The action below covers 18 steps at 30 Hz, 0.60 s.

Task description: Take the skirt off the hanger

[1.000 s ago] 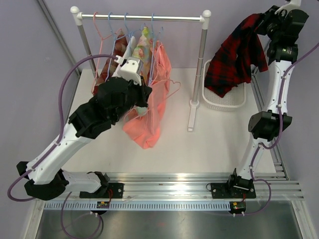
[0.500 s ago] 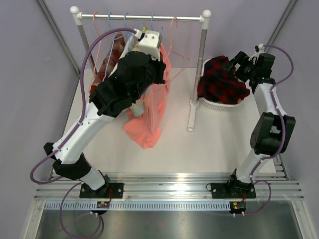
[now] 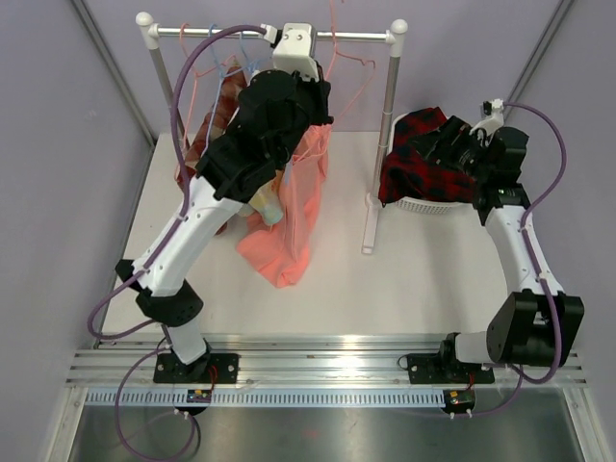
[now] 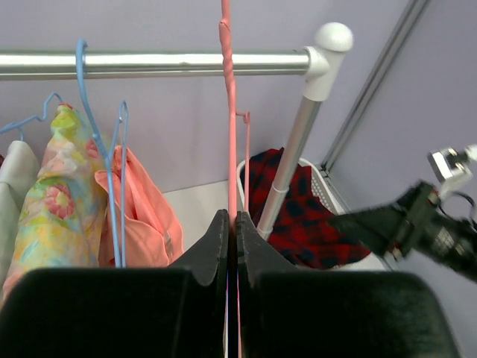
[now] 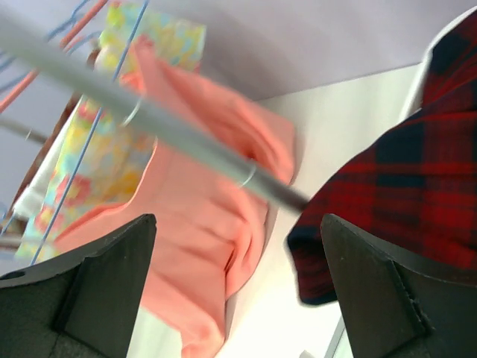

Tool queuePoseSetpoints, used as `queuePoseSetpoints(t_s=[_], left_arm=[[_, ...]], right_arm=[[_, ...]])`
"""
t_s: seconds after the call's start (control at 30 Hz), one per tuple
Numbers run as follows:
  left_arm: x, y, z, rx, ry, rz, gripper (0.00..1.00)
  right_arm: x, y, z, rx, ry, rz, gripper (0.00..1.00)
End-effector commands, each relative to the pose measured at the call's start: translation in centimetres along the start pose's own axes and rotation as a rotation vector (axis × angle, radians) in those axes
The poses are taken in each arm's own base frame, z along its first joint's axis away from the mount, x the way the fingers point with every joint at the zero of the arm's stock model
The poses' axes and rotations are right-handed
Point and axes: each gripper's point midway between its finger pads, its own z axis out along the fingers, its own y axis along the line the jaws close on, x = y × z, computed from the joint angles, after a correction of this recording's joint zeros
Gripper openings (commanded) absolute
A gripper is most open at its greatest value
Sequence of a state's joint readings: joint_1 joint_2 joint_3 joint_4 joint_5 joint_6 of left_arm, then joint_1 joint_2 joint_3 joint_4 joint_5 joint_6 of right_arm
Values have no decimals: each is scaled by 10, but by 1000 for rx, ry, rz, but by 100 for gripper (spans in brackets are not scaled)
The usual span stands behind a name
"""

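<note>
The red plaid skirt lies bunched in the white basket, off the hanger. My right gripper stands wide open just above it with nothing between its fingers; the skirt fills the right of that wrist view. My left gripper is shut on the wire of the bare pink hanger, held upright with its neck crossing in front of the rail. In the top view the hanger sticks up beside the rail's right end.
The clothes rail carries blue hangers, a salmon garment and a floral one. Its right post and foot stand between the arms. The basket sits at the table's back right.
My right gripper has opened and dropped the skirt into the basket, then come down to above it. My left arm has raised the pink hanger up to the rail.
</note>
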<state>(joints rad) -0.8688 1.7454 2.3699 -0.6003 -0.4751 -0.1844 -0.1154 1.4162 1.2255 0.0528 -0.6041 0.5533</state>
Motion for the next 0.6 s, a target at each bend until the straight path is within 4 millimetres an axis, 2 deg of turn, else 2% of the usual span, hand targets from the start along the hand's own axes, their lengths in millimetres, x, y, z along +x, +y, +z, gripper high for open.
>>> queuePoseSetpoints(t_s=[0.0,0.03,0.1,0.13,0.17,0.2,0.23,0.3,0.33,0.37,0.4,0.57], left_arm=[[-28,6,24,-5,-121,-73,0],[-29,5,29,2,-126,-80,0],[-16,12,48,-11,-106,-84,0],[-10,13,54,-3,-95,-85,0],[-2,18,63,-7,-81,-87,0],[2,18,68,2,-76,-90,0],[8,17,72,9,-60,-90,0],[21,20,78,2,-28,-95,0],[22,20,76,4,-22,-100,0],[33,19,77,6,9,-107,0],[24,18,69,20,-10,-122,0],[41,19,54,30,27,-131,0]], right_arm=[[17,34,-17,-50,-4,-60,99],[36,36,-18,-48,25,-51,99],[48,36,-30,-27,6,-38,99],[63,54,-32,-70,27,-28,99],[68,57,-35,-71,19,-30,99],[68,68,-45,-91,-4,-42,99],[82,66,-49,-91,14,-33,99],[95,75,-57,-114,35,-37,100],[98,77,-60,-115,40,-38,99],[101,80,-62,-127,47,-44,99],[104,79,-64,-120,57,-45,99],[104,81,-67,-113,71,-64,99]])
